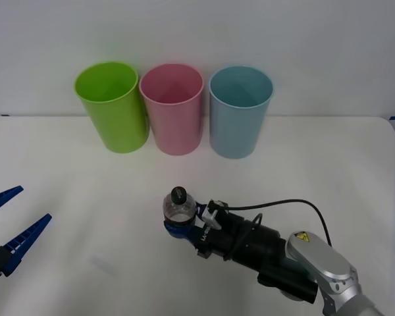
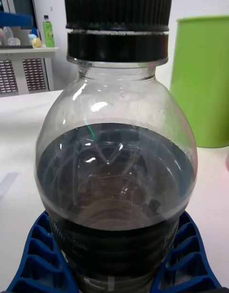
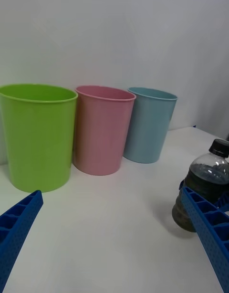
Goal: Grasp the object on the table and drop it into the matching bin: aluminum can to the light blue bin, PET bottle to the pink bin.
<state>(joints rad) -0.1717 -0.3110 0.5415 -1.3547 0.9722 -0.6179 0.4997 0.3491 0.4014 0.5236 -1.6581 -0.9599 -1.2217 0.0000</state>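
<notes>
The PET bottle, small and clear with a black cap and dark lower band, is held upright over the white table in front of the bins. My right gripper reaches in from the right and is shut on the bottle's lower body. In the right wrist view the bottle sits between the blue fingers. Behind stand the pink bin and, to its right, the light blue bin. My left gripper waits open at the table's near left, well apart from the bottle.
A lime green bin stands left of the pink one, the three bins side by side against the back wall. A black cable loops over my right wrist. Bare tabletop lies between the bottle and the bins.
</notes>
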